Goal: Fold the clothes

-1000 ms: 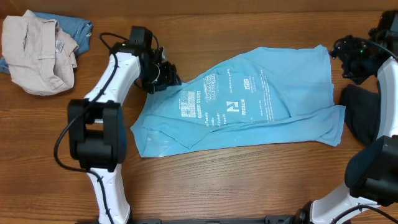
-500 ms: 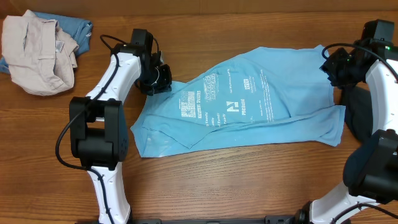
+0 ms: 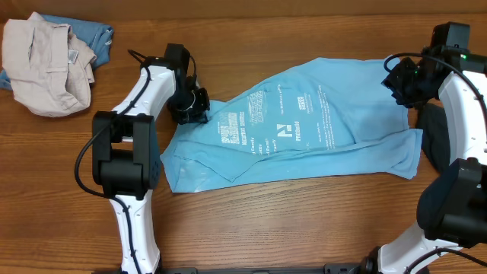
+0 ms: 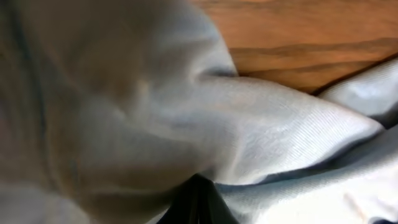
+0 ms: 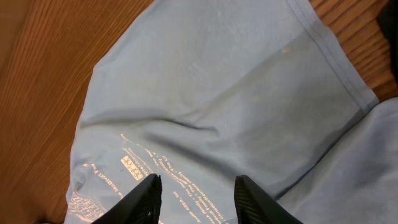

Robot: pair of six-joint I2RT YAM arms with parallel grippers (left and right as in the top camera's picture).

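Your light sky-blue cotton T-shirt [image 3: 304, 129] with white printed lettering lies spread in the middle of the brown wooden table [image 3: 266, 228], print up, still unfolded, with loose wrinkles along its lower edge.

What has changed in the last second is at its two upper corners. At the upper-left corner, your left gripper [image 3: 192, 106], which a moment ago stood open at the hem, has now clamped down on the cloth. In the left wrist view bunched blue fabric [image 4: 249, 137] fills the lens right up against the dark finger, so you have a pinch on that corner. Your right gripper [image 3: 397, 80] has shifted slightly inward and down and now sits over the shirt's upper-right corner. Its jaws have narrowed but still stand apart. In the right wrist view the two black fingers [image 5: 142, 200] straddle flat cloth with nothing caught between them. The tips are still well above the fabric.

So one corner is secured and the other is lined up. By my reading, you are about to open the right gripper again.

Farther out, the crumpled beige garment [image 3: 42, 61] lies on a denim-blue one [image 3: 95, 34] at the far left, well apart, and a dark navy garment [image 3: 441, 141] lies just beside the shirt's right edge.
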